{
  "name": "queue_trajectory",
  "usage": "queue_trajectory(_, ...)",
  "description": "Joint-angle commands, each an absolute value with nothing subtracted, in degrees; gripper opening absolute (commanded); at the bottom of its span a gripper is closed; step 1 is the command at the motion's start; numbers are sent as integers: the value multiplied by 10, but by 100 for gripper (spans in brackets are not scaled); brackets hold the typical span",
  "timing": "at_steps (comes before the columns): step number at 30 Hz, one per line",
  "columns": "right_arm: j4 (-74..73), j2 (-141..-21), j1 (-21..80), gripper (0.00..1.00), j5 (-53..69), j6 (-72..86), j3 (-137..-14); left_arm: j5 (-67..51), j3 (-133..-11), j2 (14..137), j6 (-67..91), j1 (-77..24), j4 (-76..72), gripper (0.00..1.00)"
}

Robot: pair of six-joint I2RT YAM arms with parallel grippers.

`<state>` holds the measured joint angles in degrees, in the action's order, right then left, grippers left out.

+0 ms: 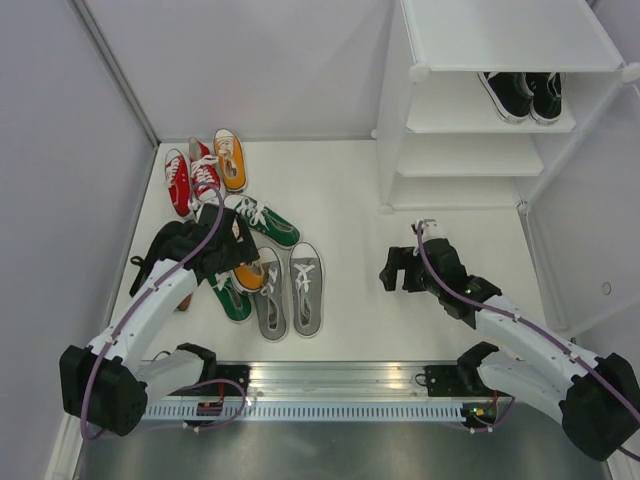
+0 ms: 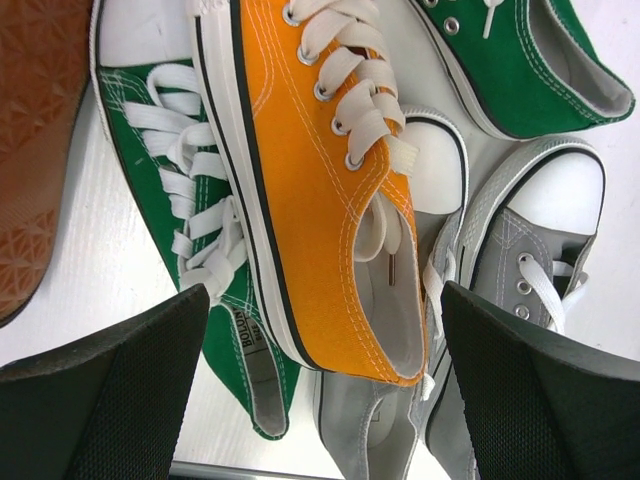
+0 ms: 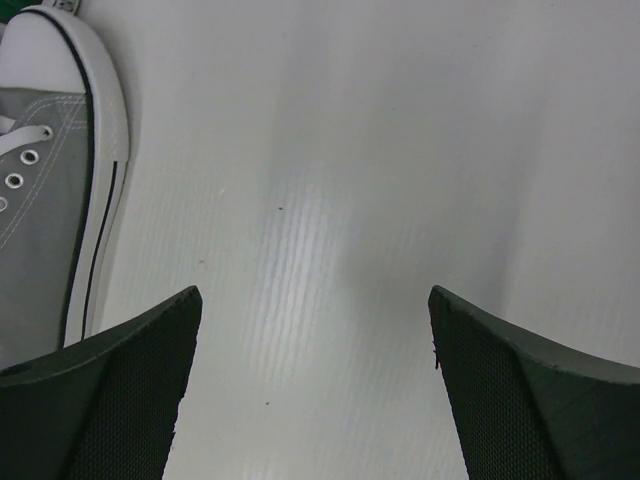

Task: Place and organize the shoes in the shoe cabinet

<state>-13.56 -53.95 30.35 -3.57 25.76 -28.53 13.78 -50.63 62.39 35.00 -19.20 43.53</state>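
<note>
Seen from above, the shoe cabinet [image 1: 500,35] is standing at the far right with only a black pair [image 1: 520,95] sitting on an upper tier. The other shoes are lying loose at the left of the white table [image 1: 340,190]: a red pair [image 1: 190,178], two orange shoes [image 1: 230,160], two green shoes [image 1: 268,224] and a grey pair [image 1: 290,290]. The left gripper [image 1: 222,250] is hanging over the middle of this heap, while the right gripper [image 1: 402,270] is hovering between heap and cabinet, apparently keeping clear of the pick. In the left wrist view, the fingers [image 2: 110,400] are standing wide apart and holding nothing. They are straddling an orange shoe [image 2: 320,200], which is lying tilted across a green shoe [image 2: 170,190]. Being the topmost shoe, it is probably being targeted first, the spread suiting its width. In the right wrist view, the fingers [image 3: 110,400] are likewise parted over bare table, with only the toe of one grey shoe [image 3: 50,150] showing at the left edge.
</note>
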Motion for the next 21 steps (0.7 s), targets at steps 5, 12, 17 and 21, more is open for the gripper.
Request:
queue_trajectory(5,-48,-577,448,98,-105,320,-285,117,-495,632,381,-191,435,97)
queue_trajectory(12,-20,-663,583,97,-174,340,-329,133,-491,644,386,-191,433,94)
queue_trajectory(17,-8,-691,644,97,-189,366,-351,136,-504,645,388,-191,435,92)
queue_trajectory(21,-8,-721,695,97,-228,379,-385,145,-493,632,382,-191,435,92)
